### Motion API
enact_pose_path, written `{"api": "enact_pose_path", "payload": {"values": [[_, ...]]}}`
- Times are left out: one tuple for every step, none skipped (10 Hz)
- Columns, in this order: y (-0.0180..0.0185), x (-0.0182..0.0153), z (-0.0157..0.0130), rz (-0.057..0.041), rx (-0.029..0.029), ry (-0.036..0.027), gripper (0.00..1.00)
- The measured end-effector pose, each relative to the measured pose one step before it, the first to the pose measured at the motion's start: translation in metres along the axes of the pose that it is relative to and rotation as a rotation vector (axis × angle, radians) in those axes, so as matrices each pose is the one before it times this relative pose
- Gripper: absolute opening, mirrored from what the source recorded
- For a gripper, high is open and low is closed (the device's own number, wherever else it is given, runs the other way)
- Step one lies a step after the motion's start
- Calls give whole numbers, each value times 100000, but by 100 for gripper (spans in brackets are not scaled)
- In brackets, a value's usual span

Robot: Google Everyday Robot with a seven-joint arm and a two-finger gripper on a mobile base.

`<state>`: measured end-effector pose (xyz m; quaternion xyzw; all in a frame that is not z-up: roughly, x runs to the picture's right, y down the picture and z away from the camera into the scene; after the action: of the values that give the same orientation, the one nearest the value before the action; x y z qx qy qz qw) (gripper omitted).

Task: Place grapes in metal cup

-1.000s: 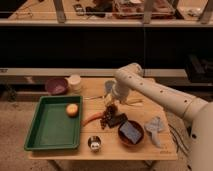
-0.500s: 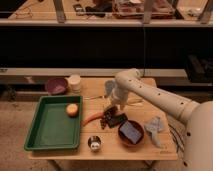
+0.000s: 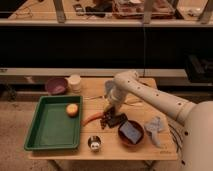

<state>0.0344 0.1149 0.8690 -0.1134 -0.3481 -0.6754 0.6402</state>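
My arm (image 3: 150, 97) reaches in from the right side of the view and bends down over the middle of the wooden surface (image 3: 92, 100). My gripper (image 3: 111, 108) hangs at its end, pointing downward, right over the grapes (image 3: 106, 122). It is so near the dark bunch that I cannot tell whether it touches them, and my jaws are spread, but I cannot tell whether they are pinching anything.

The grapes lie on the surface near its middle. An orange carrot (image 3: 91, 119) lies just beside them on the tray side, and a flat black block (image 3: 119, 119) just beside them on the other side. The metal cup (image 3: 94, 143) stands upright near the front edge of the surface, in front of the carrot and apart from the grapes. Its rim is shiny.

A green tray (image 3: 50, 129) fills the left part of the surface, and a round orange fruit (image 3: 73, 110) sits in its far right corner. Behind the tray stand a purple bowl (image 3: 56, 85) and, beside it, a pale round container (image 3: 75, 82). A grey-blue cup (image 3: 108, 88) stands farther back, partly hidden by my arm. To the right of the black block is a dark red bowl (image 3: 121, 136) with a blue-grey item (image 3: 132, 131) in it. A crumpled grey thing (image 3: 155, 126) lies just past the bowl.
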Motion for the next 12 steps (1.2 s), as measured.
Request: {"api": "enact_pose_path", "payload": {"values": [[-161, -35, 270, -637, 1704, 629, 25], [21, -70, 93, -704, 2197, 915, 14], [-137, -39, 20, -204, 4385, -203, 5], [-269, -46, -73, -489, 6055, -108, 1], [-159, -234, -738, -598, 9382, 414, 0], [-594, -79, -967, -1148, 4667, 598, 0], [-778, -78, -895, -1634, 1956, 457, 0], [-1060, -64, -1728, -2637, 1198, 1389, 0], [-814, -346, -1410, -2727, -355, 576, 0], [-1063, -465, -1566, -4185, -1130, 908, 0], [-1230, -1056, -1402, -5117, -3231, 997, 0], [-638, -1509, -1095, -4065, -4285, 1494, 0]]}}
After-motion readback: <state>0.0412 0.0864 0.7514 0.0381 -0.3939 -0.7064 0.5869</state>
